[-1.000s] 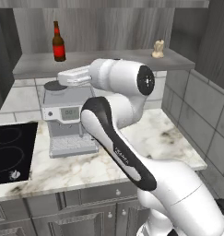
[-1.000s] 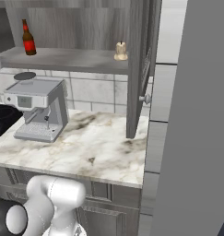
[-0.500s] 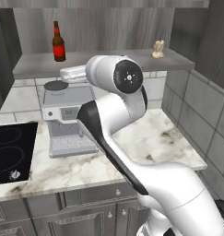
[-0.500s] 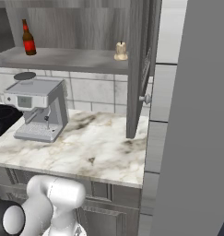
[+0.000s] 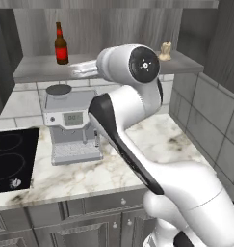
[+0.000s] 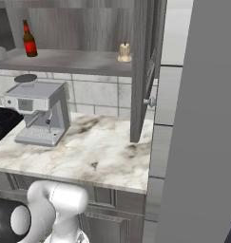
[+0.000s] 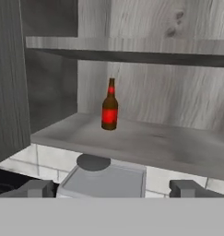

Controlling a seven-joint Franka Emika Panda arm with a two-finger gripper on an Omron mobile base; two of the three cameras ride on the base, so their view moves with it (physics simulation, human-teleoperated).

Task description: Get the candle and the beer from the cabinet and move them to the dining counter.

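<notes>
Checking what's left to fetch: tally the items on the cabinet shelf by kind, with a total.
Beer bottle: 1
Candle: 1
Total: 2, both upright on the cabinet shelf, far apart.

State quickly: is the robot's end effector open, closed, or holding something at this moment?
End effector: open, holding nothing, facing the beer upright on the cabinet shelf.

Grey-tiled wall (image 6: 105, 92) behind marble worktop (image 6: 88, 149)
</notes>
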